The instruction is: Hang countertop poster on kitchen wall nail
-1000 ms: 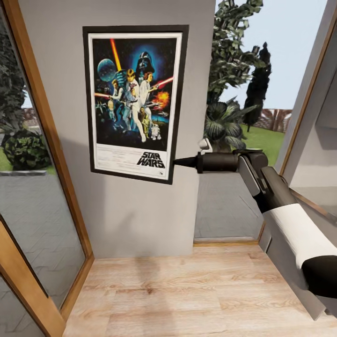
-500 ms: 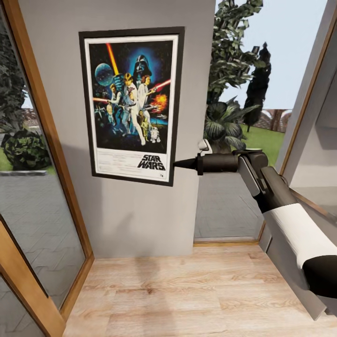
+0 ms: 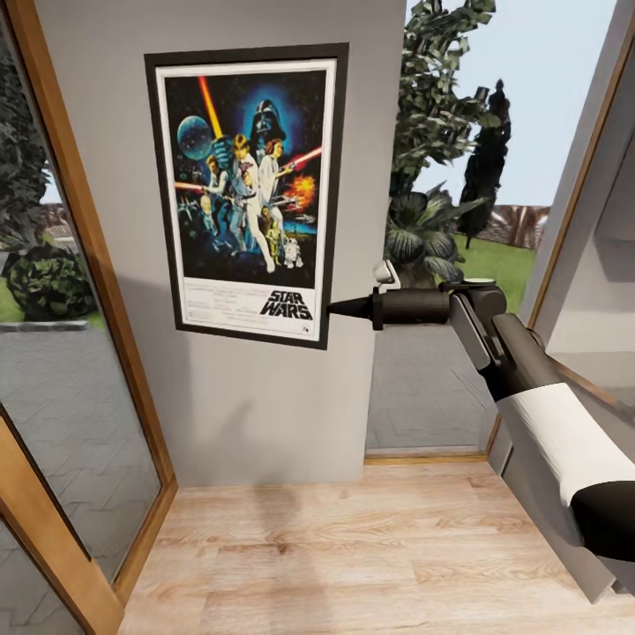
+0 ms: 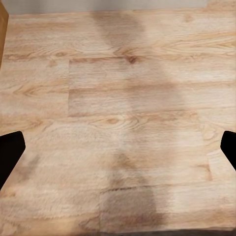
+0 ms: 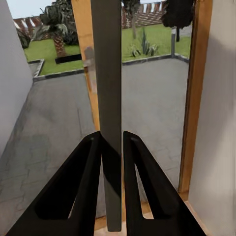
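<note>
The Star Wars poster (image 3: 247, 190) is held upright in front of the light-grey wall (image 3: 265, 406), a little tilted. My right gripper (image 3: 333, 308) reaches in from the right and is shut on the poster's lower right edge. In the right wrist view the poster (image 5: 106, 73) shows edge-on as a thin grey slab, with the right gripper (image 5: 112, 135) clamping it on both sides. My left gripper (image 4: 118, 147) is open and hangs over the wooden floor, its dark fingers (image 4: 10, 153) far apart. No wall nail can be seen around the poster. Part of the kitchen countertop is in view behind my right arm.
The wall panel is narrow. A wood-framed glass pane (image 3: 97, 265) borders it on the left. A glass opening onto the garden (image 3: 441, 220) lies to its right, with another wooden frame (image 3: 564, 220) beyond. Light wooden floor (image 3: 353, 547) stretches below.
The poster has shifted slightly left and up in front of the wall. My right arm has barely moved.
</note>
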### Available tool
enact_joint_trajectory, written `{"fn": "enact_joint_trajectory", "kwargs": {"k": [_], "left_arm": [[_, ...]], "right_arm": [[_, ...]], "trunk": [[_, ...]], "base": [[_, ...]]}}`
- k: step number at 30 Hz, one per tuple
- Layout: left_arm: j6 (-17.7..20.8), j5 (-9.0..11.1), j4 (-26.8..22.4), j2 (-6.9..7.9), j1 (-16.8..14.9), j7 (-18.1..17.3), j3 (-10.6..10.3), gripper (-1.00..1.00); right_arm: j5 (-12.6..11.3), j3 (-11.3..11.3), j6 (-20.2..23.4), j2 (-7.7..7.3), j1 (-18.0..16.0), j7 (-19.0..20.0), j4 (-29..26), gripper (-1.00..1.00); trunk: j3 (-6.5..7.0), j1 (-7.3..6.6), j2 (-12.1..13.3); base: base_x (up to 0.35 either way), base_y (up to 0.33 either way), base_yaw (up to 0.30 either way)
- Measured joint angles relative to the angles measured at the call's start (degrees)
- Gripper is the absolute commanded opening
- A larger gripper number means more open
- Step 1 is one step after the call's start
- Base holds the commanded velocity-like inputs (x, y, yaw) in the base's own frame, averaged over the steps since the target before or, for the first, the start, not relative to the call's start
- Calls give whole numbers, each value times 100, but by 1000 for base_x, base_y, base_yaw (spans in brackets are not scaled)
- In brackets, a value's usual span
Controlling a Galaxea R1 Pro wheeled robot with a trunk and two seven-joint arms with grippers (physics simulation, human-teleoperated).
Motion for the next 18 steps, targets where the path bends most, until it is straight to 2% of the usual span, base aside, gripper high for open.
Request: {"fn": "enact_joint_trajectory", "kwargs": {"k": [12,18], "left_arm": [[-5,0,0,5,0,-17,0,100],[-1,0,0,5,0,-17,0,100]], "right_arm": [[2,0,-29,0,0,0,-2,-100],[2,-3,-29,0,0,0,-2,-100]], "trunk": [[0,0,0],[0,-2,-1]], "base": [[3,0,0],[205,0,0]]}}
